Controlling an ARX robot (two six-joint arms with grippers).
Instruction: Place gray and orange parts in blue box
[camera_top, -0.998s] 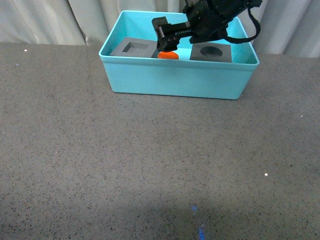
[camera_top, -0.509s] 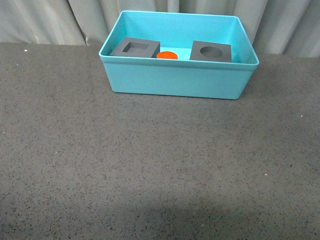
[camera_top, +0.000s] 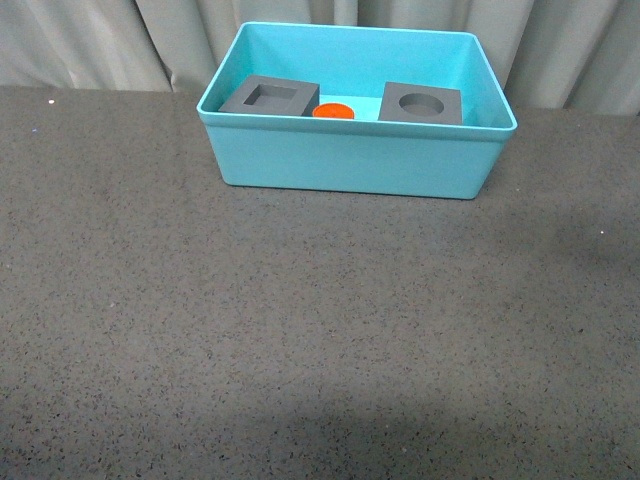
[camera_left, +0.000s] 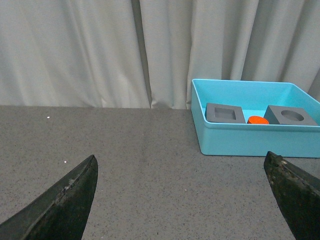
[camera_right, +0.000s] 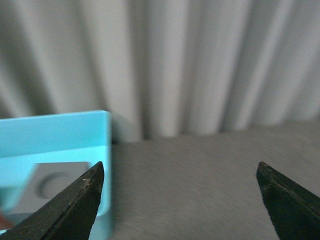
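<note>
Gray cubes (camera_top: 270, 96) and orange cylinder (camera_top: 334, 111) sit inside the blue box (camera_top: 350, 160).
Both grippers (left (camera_left: 180, 200), right (camera_right: 180, 200)) hang spread and empty, clear of it; placing looks finished.

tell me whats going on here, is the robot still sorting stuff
Nothing is being handled right now. Both gray cubes, one with a square recess and one with a round recess, sit inside the blue box, with the orange cylinder between them. The left gripper and right gripper are both open and empty, away from the box. The sorting looks finished.
</note>
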